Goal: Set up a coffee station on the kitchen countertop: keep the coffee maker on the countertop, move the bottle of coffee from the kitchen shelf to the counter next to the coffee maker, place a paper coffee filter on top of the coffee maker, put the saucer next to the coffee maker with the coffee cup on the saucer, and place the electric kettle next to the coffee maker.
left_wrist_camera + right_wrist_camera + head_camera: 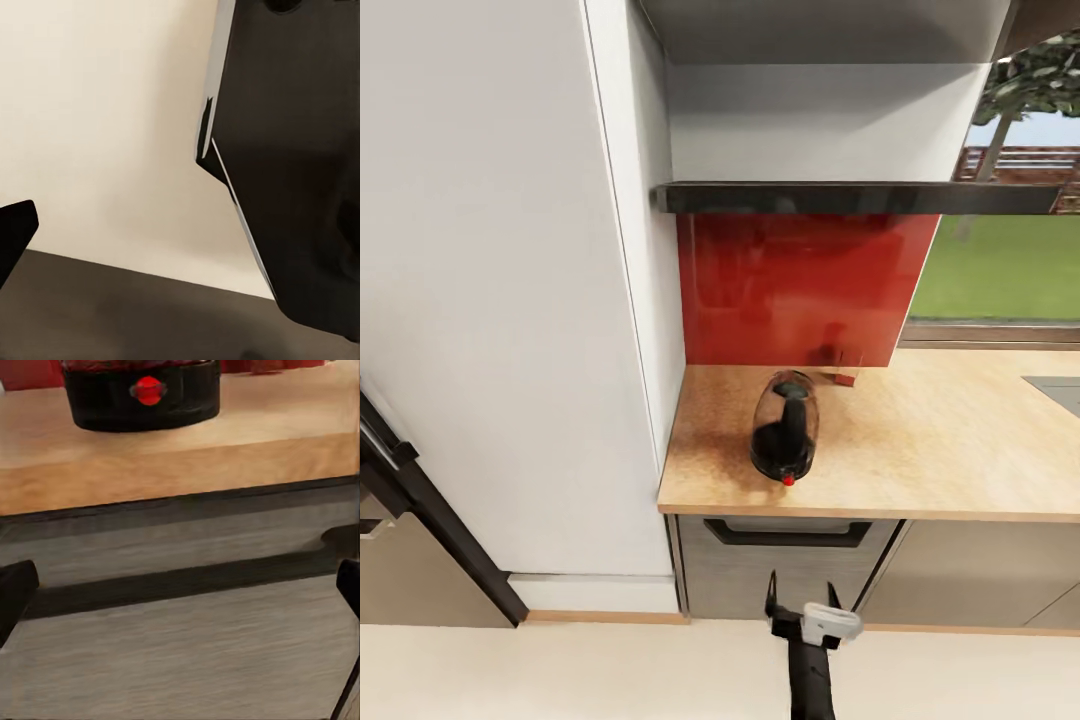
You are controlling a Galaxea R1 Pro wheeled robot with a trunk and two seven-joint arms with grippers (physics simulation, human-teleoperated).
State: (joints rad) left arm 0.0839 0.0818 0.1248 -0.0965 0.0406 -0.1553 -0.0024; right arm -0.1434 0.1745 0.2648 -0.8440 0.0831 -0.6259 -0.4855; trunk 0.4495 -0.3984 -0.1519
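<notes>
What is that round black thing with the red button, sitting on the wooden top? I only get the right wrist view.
Observer: It is the base of a rounded, see-through dark glass electric kettle with a black handle. The kettle stands upright on the light wood-grain countertop.
Operator: What is behind it?
Observer: A glossy red wall panel, under a dark shelf.
Operator: And where is the robot's hand?
Observer: The right gripper hangs open in front of the grey drawer, below the counter's edge and short of the kettle.
</notes>
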